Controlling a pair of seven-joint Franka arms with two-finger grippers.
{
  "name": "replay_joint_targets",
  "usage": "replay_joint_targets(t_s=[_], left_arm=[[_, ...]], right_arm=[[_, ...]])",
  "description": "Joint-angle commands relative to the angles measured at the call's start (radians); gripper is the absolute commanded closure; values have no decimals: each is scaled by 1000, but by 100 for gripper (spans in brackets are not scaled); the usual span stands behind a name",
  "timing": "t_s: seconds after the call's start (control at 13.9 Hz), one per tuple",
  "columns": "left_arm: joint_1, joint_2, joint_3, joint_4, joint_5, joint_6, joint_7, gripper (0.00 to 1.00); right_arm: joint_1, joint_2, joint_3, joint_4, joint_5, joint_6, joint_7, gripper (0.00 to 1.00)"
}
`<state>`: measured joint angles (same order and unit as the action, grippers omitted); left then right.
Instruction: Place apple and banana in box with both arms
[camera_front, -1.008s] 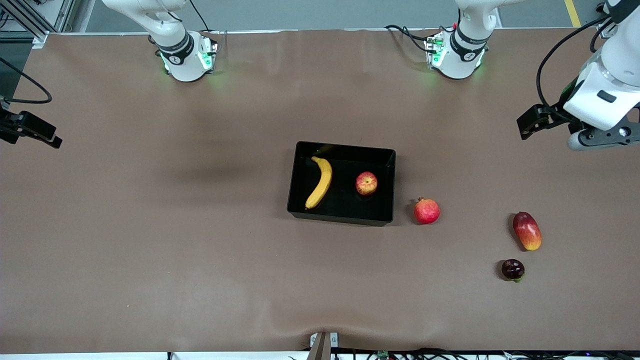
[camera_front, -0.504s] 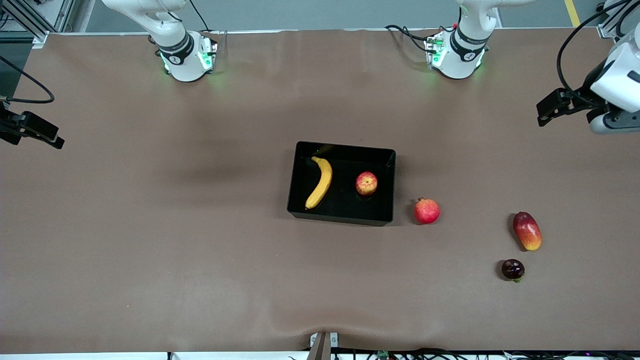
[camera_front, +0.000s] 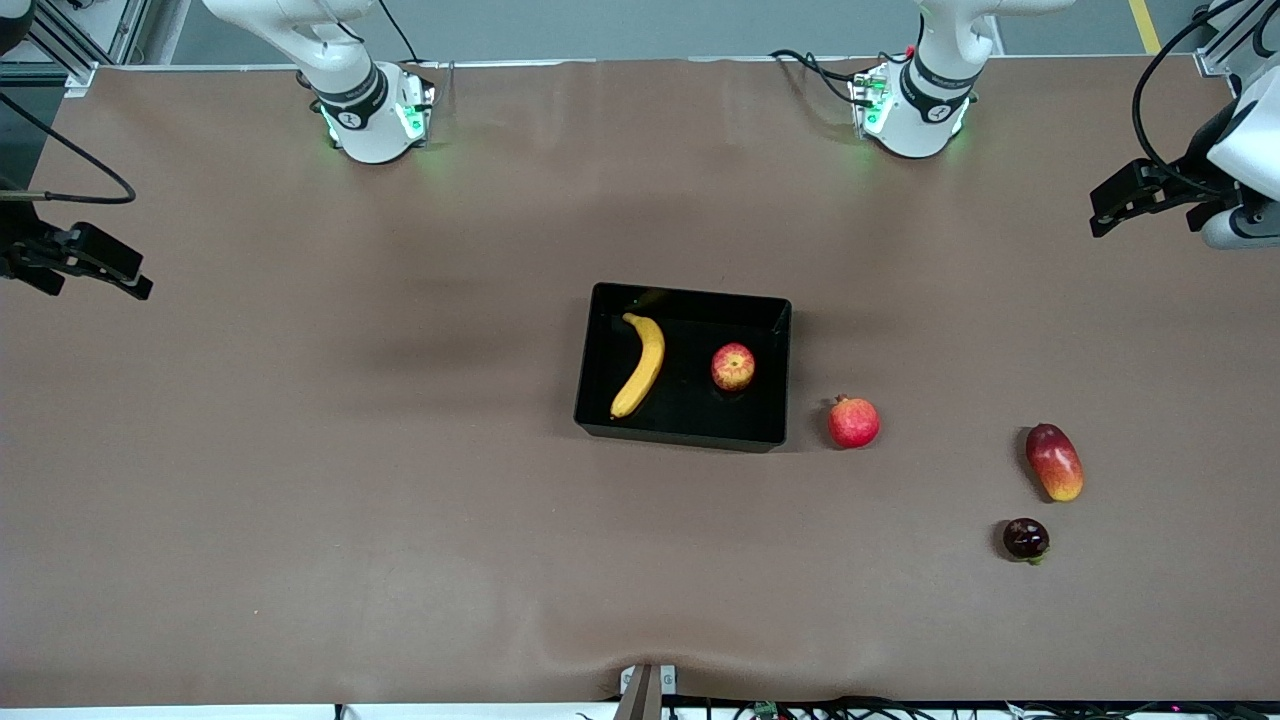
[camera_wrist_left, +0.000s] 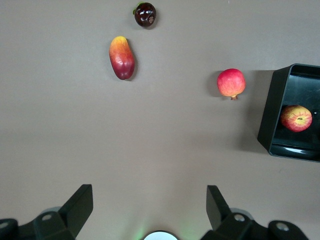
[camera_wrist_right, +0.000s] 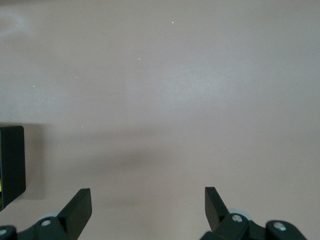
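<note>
1. Inside the black box (camera_front: 683, 434), at the middle of the table (camera_front: 300, 450), the banana (camera_front: 640, 364) lies flat toward the right arm's end, and the apple (camera_front: 733, 366) sits apart from it toward the left arm's end. Both look delivered, so the task appears finished.
2. Up over bare table at the left arm's end hangs the left gripper (camera_wrist_left: 150, 207), fingers spread wide and holding nothing, clear of the fruit.
3. Over bare table at the right arm's end, the right gripper (camera_wrist_right: 148, 207) is likewise spread and empty.
4. Outside the box, untouched: pomegranate (camera_front: 853, 422) just beside its wall, then mango (camera_front: 1054, 461) and a dark purple fruit (camera_front: 1026, 538) well apart. These are distractors, rightly left out.
</note>
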<state>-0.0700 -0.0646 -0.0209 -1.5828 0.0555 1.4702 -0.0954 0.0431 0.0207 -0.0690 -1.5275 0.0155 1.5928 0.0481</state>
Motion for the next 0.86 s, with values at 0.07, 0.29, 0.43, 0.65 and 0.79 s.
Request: replay_joint_targets(t_s=[0.07, 0.29, 0.43, 0.65, 0.79], left_arm=[[-14, -18, 6, -17, -14, 1, 17, 0], [-7, -21, 6, -17, -9, 1, 19, 0], [-7, -27, 6, -19, -11, -1, 23, 0], [-4, -27, 6, -17, -14, -1, 29, 0], [-4, -23, 7, -6, -14, -2, 31, 0]], right_arm=[[-11, 1, -5, 13, 4, -10, 13, 0], [-9, 1, -5, 13, 3, -14, 13, 0], [-18, -1, -8, 15, 3, -14, 13, 0], [-31, 1, -8, 20, 3, -16, 13, 0], [-32, -1, -8, 20, 3, -16, 13, 0]])
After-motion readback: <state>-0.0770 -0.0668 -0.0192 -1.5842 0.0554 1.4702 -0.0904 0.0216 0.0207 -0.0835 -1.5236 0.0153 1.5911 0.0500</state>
